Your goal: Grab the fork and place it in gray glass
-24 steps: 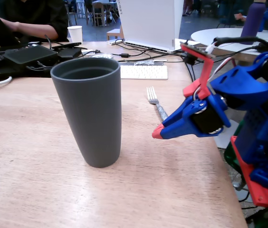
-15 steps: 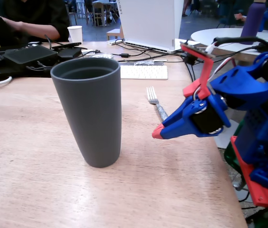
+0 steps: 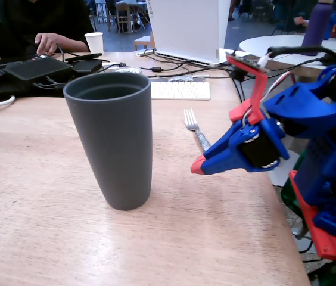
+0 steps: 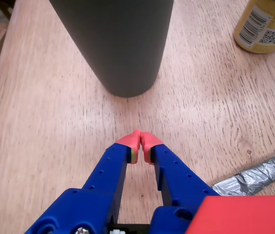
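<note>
Fork [image 3: 195, 129] and gray glass [image 3: 112, 140] unmoved on the table [image 3: 31, 179], empty claw [image 4: 139, 140] as before, tips pressed together.

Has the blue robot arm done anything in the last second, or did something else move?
The arm did nothing visible. The gripper stays shut and empty, hovering by the fork, which lies untouched on the table. The gray glass has not moved either. The only change is in the background: the seated person's hand moved right, onto the dark gear on the desk.

Likely shared office, keyboard [image 3: 180, 90], laptop [image 3: 189, 27], seated coworker [image 3: 37, 24]
</note>
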